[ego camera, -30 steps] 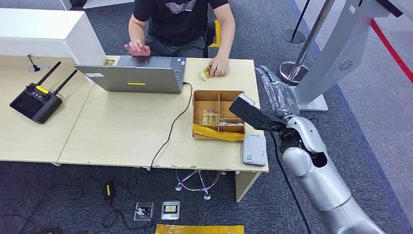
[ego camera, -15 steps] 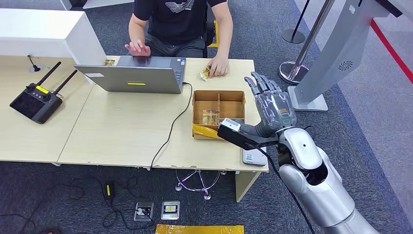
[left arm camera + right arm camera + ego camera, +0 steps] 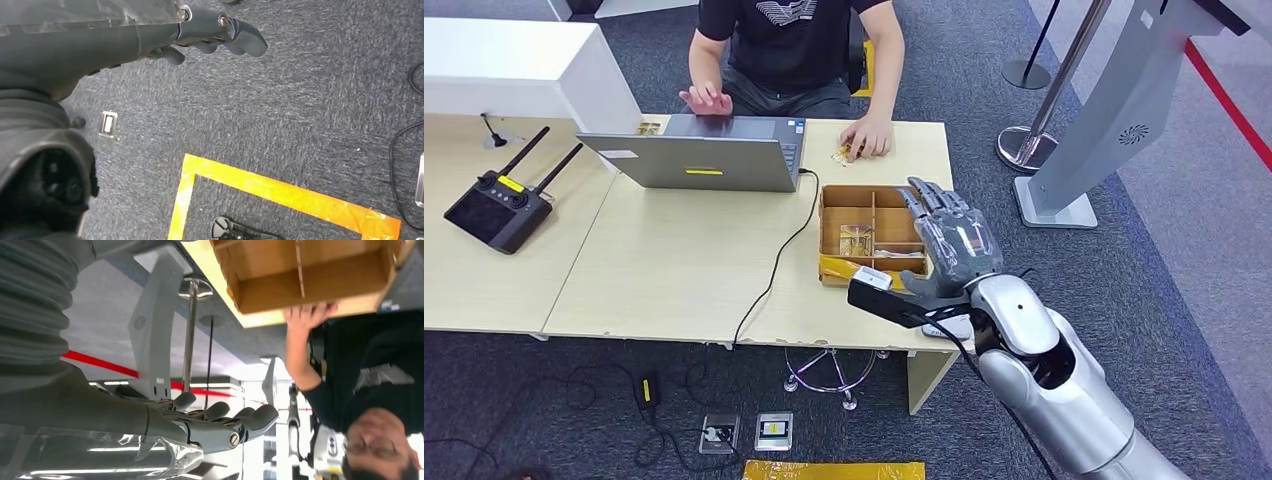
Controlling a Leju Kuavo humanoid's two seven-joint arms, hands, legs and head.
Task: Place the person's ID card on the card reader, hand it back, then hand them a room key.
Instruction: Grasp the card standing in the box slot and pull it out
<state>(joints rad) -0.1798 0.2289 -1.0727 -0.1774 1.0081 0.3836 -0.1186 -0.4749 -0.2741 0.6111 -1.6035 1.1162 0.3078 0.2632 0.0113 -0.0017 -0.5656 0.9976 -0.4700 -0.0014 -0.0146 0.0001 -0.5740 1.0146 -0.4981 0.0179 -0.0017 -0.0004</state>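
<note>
My right hand hovers open, fingers spread, over the right edge of the cardboard divider box on the table. One compartment holds small yellowish cards. The white card reader lies near the table's front right corner, mostly hidden under my right wrist. The person's hand rests on the far edge of the table over a small yellowish card. The right wrist view shows my right hand holding nothing, with the box and the person's hand beyond it. My left hand hangs over the carpet, fingers extended and holding nothing.
An open grey laptop stands in front of the person, its black cable running off the table's front edge. A black remote controller lies at the left. A grey kiosk stand and a stanchion post are to the right of the table.
My right hand swung up from beside the table's right edge and moved left over the box, fingers now spread. The card reader is now mostly covered by my wrist.
</note>
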